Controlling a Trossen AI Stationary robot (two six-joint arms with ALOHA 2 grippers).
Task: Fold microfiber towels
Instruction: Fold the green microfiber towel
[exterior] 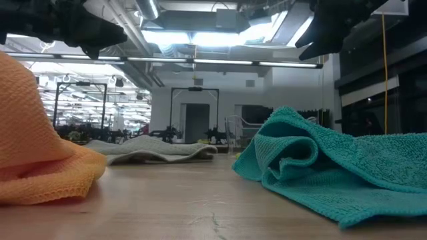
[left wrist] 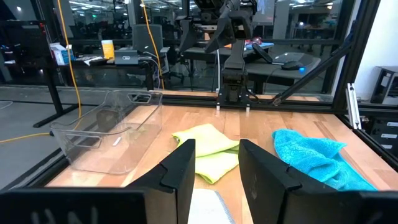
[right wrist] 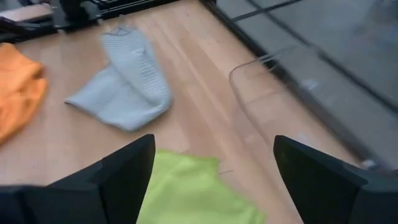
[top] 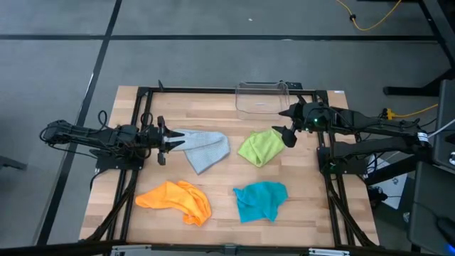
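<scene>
Microfiber towels lie crumpled on my wooden counter (top: 220, 171) as my left end effector (top: 169, 141), fingers parted, hovers high above the edge of the soft grey-blue cloth (top: 204, 147).

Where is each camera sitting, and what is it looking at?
High view: above the table, looking down; both arms show, left gripper and right gripper.
Low view: at tabletop height, facing orange towel and teal towel.
Left wrist view: past its own fingers toward lime green towel.
Right wrist view: over that towel, toward grey-blue towel.
</scene>
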